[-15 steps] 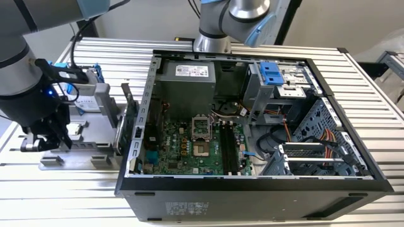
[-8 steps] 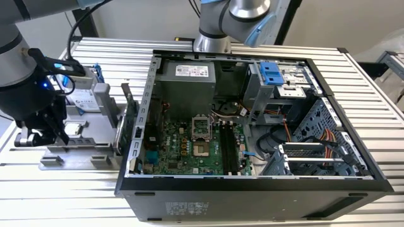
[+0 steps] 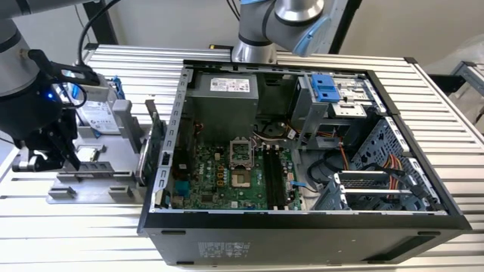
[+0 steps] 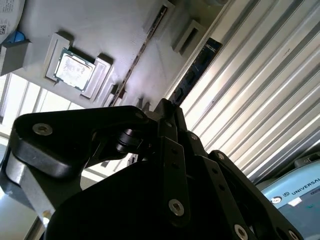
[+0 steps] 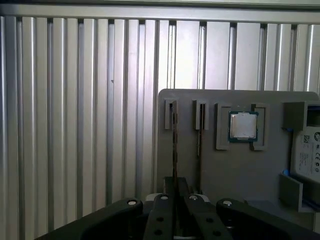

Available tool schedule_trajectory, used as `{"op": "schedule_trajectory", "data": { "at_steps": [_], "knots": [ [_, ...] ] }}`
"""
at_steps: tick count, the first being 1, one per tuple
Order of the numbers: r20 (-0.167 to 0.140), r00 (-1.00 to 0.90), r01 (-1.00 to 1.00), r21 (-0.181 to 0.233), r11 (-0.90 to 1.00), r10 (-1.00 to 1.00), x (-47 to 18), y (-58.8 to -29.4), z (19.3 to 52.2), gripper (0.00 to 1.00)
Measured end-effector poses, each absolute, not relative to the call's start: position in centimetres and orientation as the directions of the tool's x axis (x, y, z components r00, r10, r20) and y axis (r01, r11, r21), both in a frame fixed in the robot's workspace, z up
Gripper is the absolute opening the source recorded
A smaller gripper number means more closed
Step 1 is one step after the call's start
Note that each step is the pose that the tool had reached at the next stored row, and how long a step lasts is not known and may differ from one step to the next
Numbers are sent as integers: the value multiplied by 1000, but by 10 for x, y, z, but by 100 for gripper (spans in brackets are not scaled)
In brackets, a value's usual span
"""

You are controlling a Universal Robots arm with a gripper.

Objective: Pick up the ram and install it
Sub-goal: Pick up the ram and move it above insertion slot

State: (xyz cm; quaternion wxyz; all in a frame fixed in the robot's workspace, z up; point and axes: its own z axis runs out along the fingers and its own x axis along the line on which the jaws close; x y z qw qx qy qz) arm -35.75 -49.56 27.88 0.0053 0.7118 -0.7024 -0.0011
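Note:
The ram (image 5: 173, 135) is a thin dark stick standing on edge in the outermost slot of a grey parts holder (image 5: 235, 170), on the ribbed table. In the second wrist view the ram (image 4: 197, 67) shows its dark blue face and a pale label. My black gripper (image 5: 175, 192) straddles its near end, and its fingers stand close together with the stick between them. In the exterior view, my gripper (image 3: 74, 161) hangs over the holder (image 3: 90, 190) at that view's left, on the ram (image 3: 97, 168). A second thin stick (image 5: 200, 132) stands in the neighbouring slot.
An open computer case (image 3: 302, 221) lies in the middle, with dark memory slots (image 3: 276, 181) on its green motherboard. The holder also carries a processor chip (image 5: 243, 125), a hard drive (image 3: 102, 116) and an upright expansion card (image 3: 151, 147). Another arm's base (image 3: 257, 48) stands behind the case.

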Motion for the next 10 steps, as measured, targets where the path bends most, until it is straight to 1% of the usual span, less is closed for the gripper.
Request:
{"op": "schedule_trajectory", "data": {
  "at_steps": [10],
  "knots": [
    [6, 13, -1000, 9, -13, -1000, -357, -496, 285, 0]
  ]
}}
